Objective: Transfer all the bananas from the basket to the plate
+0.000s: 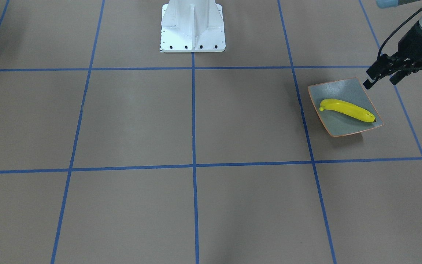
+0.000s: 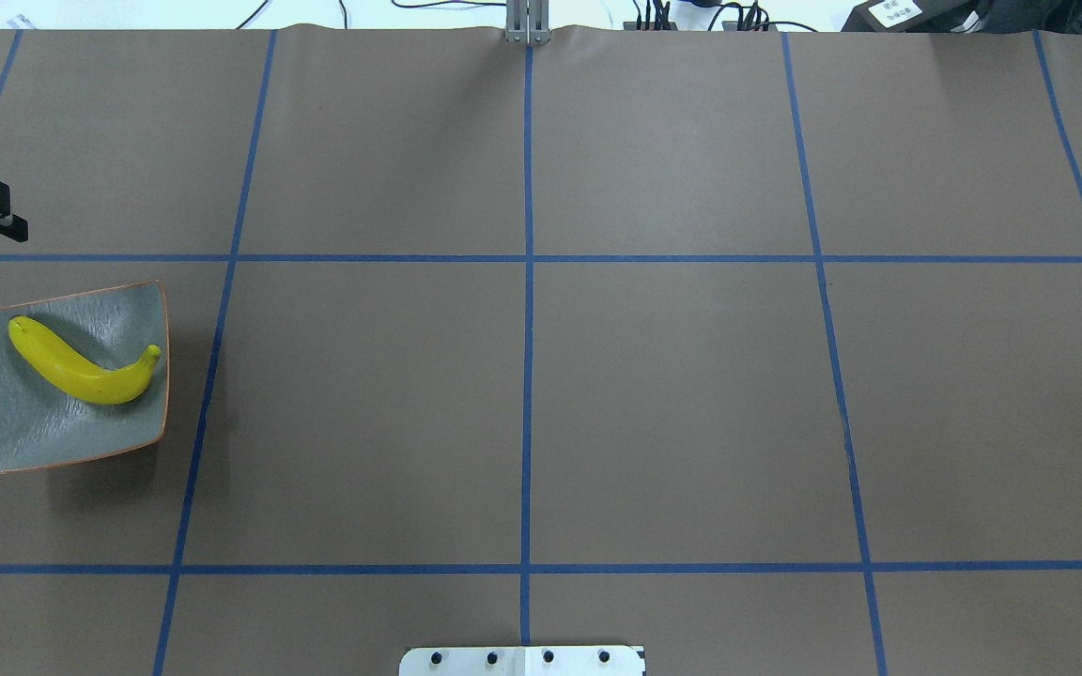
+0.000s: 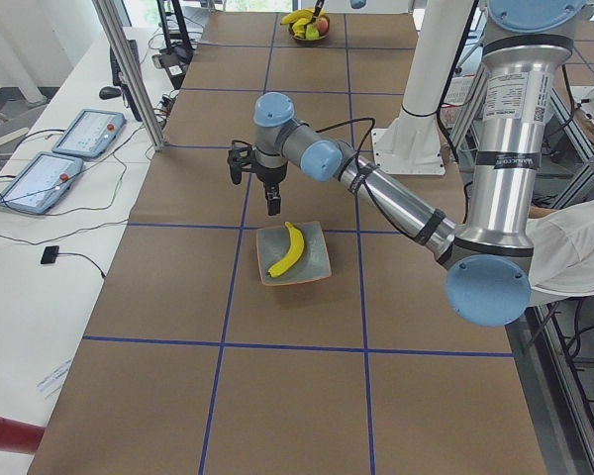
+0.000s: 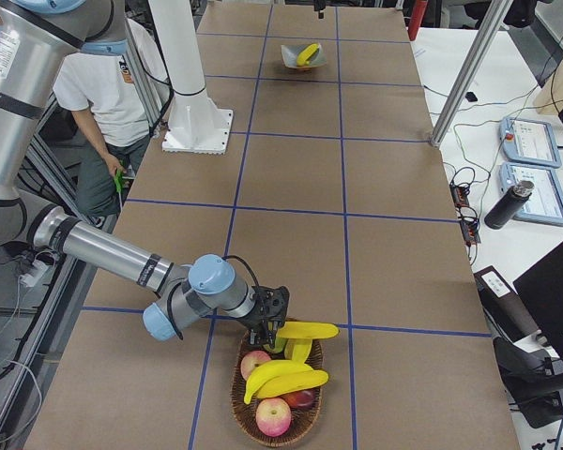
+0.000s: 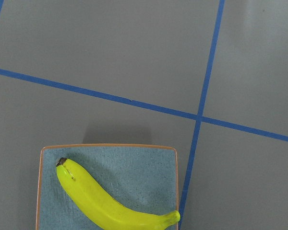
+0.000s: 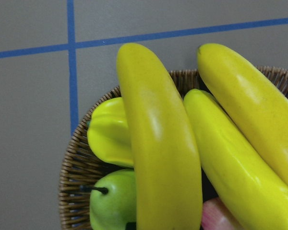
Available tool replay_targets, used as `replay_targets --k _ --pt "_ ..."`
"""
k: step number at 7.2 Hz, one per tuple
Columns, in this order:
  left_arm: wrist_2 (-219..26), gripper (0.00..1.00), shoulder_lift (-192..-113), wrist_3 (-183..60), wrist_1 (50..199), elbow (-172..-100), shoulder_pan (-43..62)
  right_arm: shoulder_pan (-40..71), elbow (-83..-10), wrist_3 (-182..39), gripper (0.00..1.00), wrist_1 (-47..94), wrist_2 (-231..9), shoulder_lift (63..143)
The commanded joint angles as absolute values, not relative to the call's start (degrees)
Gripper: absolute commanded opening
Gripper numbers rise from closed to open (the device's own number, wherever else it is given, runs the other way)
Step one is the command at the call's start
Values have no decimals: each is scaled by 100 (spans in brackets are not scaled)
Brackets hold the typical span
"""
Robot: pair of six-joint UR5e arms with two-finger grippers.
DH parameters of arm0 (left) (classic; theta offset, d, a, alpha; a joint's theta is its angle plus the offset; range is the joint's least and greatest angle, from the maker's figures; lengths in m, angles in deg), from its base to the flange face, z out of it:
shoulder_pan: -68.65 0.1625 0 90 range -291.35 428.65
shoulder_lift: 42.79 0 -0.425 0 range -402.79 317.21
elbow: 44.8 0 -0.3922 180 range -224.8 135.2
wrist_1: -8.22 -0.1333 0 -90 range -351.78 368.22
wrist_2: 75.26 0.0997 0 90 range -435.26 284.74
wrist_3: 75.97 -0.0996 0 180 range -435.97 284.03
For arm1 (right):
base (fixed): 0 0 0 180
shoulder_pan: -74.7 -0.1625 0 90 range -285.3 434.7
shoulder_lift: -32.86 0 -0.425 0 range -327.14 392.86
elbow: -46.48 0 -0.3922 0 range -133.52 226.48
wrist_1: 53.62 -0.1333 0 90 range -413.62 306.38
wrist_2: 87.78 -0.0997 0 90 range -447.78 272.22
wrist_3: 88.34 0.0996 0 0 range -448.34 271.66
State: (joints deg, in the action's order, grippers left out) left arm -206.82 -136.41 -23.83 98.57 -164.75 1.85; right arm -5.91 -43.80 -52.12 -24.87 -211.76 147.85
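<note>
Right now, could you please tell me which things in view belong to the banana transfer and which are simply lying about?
Belongs to the job:
the plate; the banana on it; the basket; three bananas at it.

Just lying about:
red apples and a green apple in the basket; two tablets; a bottle.

No text could be read for certain. Dark lettering (image 3: pixel 522 139) was printed along the left arm's silver tube (image 3: pixel 505 183), and a white label (image 2: pixel 896 9) was fixed on a black box (image 2: pixel 935 13) beyond the table (image 2: pixel 672 394); both were too small to be made out
</note>
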Motion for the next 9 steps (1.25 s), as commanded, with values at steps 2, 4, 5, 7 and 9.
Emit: replay_targets --k 2,4,5,7,9 --pt "-20718 100 -13657 -2367 9857 -16460 194 -791 -5219 -5161 0 -2034 -22021 14713" --pt "-20727 100 -13919 -2088 9839 -16329 220 -502 -5758 -5064 0 -1033 -22678 13935" --pt "-20866 100 -14129 -1790 9839 -16223 220 -136 -5759 -4820 0 -803 -22874 13321" --pt "-21244 100 -15005 -791 9900 -15803 238 1196 -5724 -3235 0 -792 -22414 11890" --pt "-21360 100 -15685 73 9962 -15546 700 2281 -5697 -2309 0 -295 -21552 10667"
